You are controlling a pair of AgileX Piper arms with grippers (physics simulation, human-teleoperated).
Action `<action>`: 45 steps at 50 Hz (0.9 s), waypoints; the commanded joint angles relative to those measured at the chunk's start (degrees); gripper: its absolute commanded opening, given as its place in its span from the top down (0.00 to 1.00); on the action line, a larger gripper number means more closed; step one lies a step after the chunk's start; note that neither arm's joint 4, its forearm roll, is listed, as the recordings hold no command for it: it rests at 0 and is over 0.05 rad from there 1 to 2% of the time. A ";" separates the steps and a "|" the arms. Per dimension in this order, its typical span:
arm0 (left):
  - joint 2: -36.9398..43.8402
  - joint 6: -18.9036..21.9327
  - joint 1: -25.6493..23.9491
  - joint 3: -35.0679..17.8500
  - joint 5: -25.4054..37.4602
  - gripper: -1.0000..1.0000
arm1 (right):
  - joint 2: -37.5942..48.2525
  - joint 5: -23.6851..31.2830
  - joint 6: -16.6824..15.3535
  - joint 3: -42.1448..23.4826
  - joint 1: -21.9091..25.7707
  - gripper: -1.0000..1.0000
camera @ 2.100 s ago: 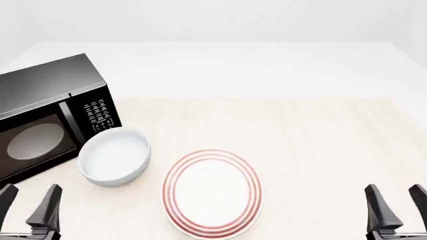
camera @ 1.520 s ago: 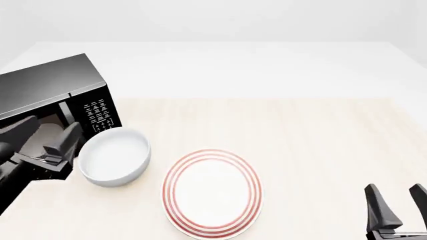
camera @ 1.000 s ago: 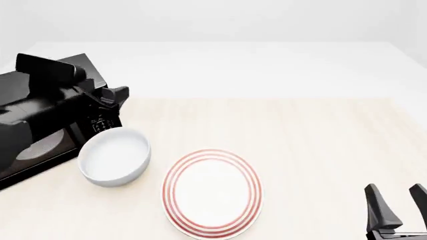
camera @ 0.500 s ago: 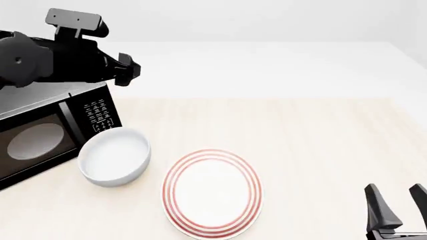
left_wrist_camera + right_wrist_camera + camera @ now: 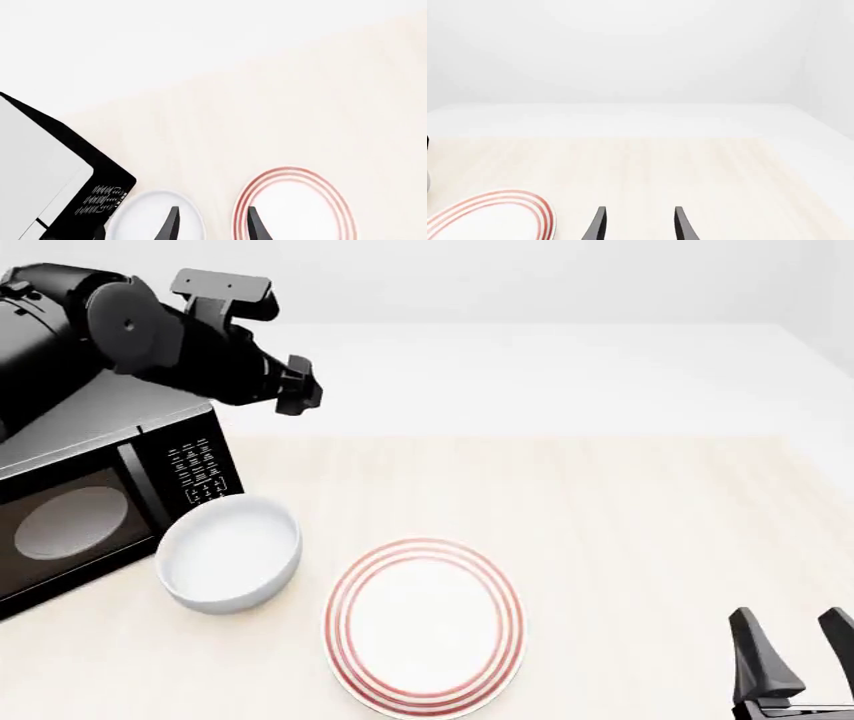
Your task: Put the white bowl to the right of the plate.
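The white bowl [image 5: 227, 552] stands on the table just in front of the microwave, left of the plate [image 5: 424, 625] with red rings. My left gripper [image 5: 299, 390] hangs high above the table, over the microwave's right corner, far above the bowl. In the left wrist view its fingers [image 5: 171, 226] are apart with nothing between them, looking down on the bowl [image 5: 137, 220] and the plate [image 5: 297, 210]. My right gripper [image 5: 798, 660] stands open at the front right corner, well right of the plate [image 5: 487, 217], empty [image 5: 640, 225].
A black microwave [image 5: 94, 500] fills the left side of the table, its door shut and its keypad beside the bowl; it shows also in the left wrist view [image 5: 53, 185]. Bare light wood [image 5: 641, 540] lies to the right of the plate.
The left arm has risen from the table's front left edge, swung up over the microwave and moved right. Bowl, plate and right arm have not moved.
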 commanded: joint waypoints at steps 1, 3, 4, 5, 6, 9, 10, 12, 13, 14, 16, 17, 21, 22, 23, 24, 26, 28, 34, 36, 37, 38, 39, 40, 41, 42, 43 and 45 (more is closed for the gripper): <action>1.67 0.21 0.85 2.84 -1.20 0.00 | 0.00 0.00 0.00 0.00 -0.01 0.00; 2.28 0.72 0.67 2.79 -1.21 0.00 | 0.00 0.00 0.01 0.00 -0.01 0.00; 2.65 1.54 0.84 2.90 -1.36 0.00 | -0.01 0.00 0.00 0.00 -0.01 0.00; 3.35 2.59 2.01 2.91 -1.69 0.00 | 0.00 0.00 0.00 0.00 0.00 0.00; 3.29 2.06 1.56 3.33 -2.00 0.00 | -0.01 0.00 0.00 0.00 -0.02 0.00; 3.78 1.88 1.18 3.78 -2.88 0.00 | -0.01 0.00 -0.01 0.00 0.01 0.00; 3.78 1.88 1.18 3.78 -2.88 0.00 | -0.01 0.00 -0.01 0.00 0.01 0.00; 4.06 0.81 0.96 4.46 -3.42 0.00 | 0.00 0.00 0.00 0.00 0.01 0.00; 3.97 0.70 0.87 4.83 -3.67 0.00 | 0.01 0.00 0.01 0.00 0.00 0.00; 3.95 0.53 0.84 5.21 -3.85 0.00 | 0.00 0.00 0.00 0.00 -0.01 0.00; 3.90 0.48 1.31 5.94 -4.36 0.00 | 0.00 0.00 -0.01 0.00 0.01 0.00; 3.71 0.57 1.07 6.79 -4.50 0.00 | 0.00 0.00 -0.01 0.00 0.00 0.00; 3.81 1.76 1.91 6.92 -4.77 0.00 | 0.01 0.00 -0.01 0.00 0.01 0.00; 3.77 1.66 2.12 7.28 -5.05 0.00 | 0.00 0.00 0.01 0.00 0.00 0.00; 3.76 1.66 2.12 7.28 -5.05 0.00 | 0.00 0.00 0.01 0.00 0.00 0.00; 3.74 1.21 1.99 7.58 -5.26 0.00 | 0.00 0.00 0.00 0.00 -0.01 0.00; 3.75 0.37 1.47 8.00 -5.94 0.00 | -0.01 0.00 0.01 0.00 0.01 0.00; 3.78 -0.17 0.91 9.18 -7.06 0.00 | 0.00 0.00 0.01 0.00 0.00 0.00; 4.29 -0.26 0.86 11.05 -8.39 0.00 | 0.00 0.00 0.00 0.00 0.00 0.00; 4.46 -0.55 1.29 11.51 -8.84 0.00 | 0.00 0.00 0.00 0.00 0.01 0.00; 4.44 -0.88 1.07 12.11 -9.27 0.00 | 0.01 0.00 0.01 0.00 0.01 0.00; 4.29 -1.89 0.77 12.51 -9.62 0.00 | -0.01 0.00 -0.01 0.00 0.01 0.00; 4.29 -1.89 0.77 12.52 -9.63 0.00 | 0.00 0.00 0.00 0.00 0.01 0.00; 4.23 -2.09 1.03 13.87 -10.82 0.00 | 0.01 0.00 0.00 0.00 0.01 0.00; 4.16 -2.38 1.02 14.53 -11.40 0.00 | -0.01 0.00 0.00 0.00 0.00 0.00; 4.12 -3.19 0.86 15.19 -12.01 0.00 | -0.01 0.00 -0.01 0.00 0.00 0.00; 4.32 -3.04 0.84 15.26 -12.22 0.00 | -0.01 0.00 0.01 0.00 0.00 0.00; 4.70 -2.98 1.02 14.90 -12.33 0.00 | -0.01 0.00 0.00 0.00 0.00 0.00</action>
